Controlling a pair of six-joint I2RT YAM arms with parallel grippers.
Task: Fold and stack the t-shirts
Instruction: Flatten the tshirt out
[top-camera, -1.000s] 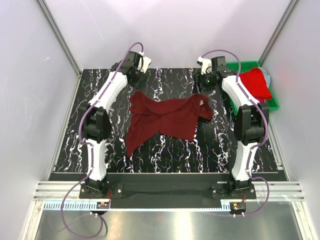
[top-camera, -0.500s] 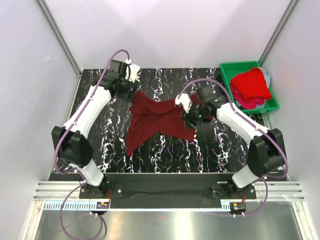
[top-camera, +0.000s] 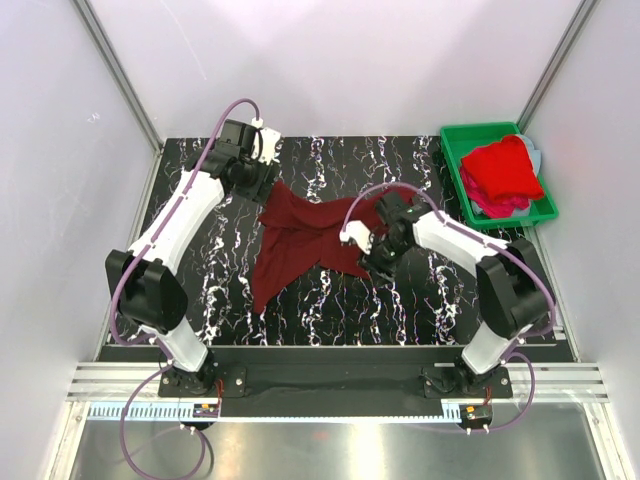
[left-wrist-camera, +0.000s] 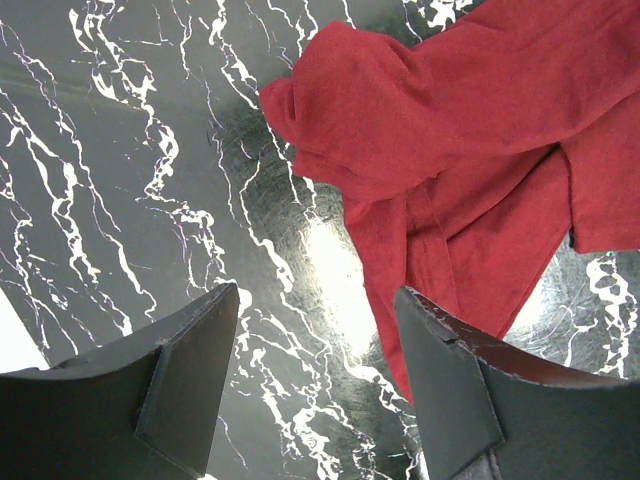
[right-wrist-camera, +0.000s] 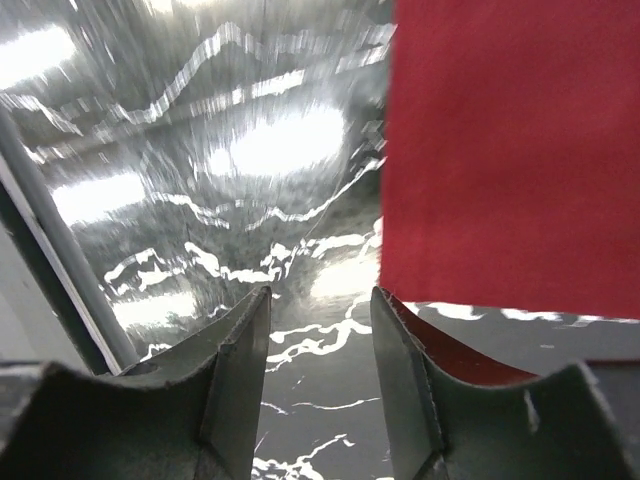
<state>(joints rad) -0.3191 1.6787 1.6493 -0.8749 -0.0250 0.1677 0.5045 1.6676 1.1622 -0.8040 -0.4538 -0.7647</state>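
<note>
A dark maroon t-shirt (top-camera: 305, 238) lies crumpled and spread out in the middle of the black marbled table (top-camera: 200, 270). My left gripper (top-camera: 262, 182) hangs open over the shirt's back left corner. In the left wrist view the left gripper (left-wrist-camera: 318, 300) has bare table between its fingers, and the t-shirt (left-wrist-camera: 450, 130) lies up and to the right. My right gripper (top-camera: 378, 262) stands open low at the shirt's front right edge. Seen from its own wrist, the right gripper (right-wrist-camera: 320, 300) holds nothing, and the t-shirt (right-wrist-camera: 510, 150) has its straight edge just right of the fingers.
A green bin (top-camera: 452, 145) at the back right holds a bright red t-shirt (top-camera: 505, 165) on top of a pink one (top-camera: 497, 207). White walls with metal rails enclose the table on the left, back and right.
The right arm swung from beside the bin down to the shirt's front right edge, its jaws narrowing. The left arm moved left and up to the back left corner, then held still.
</note>
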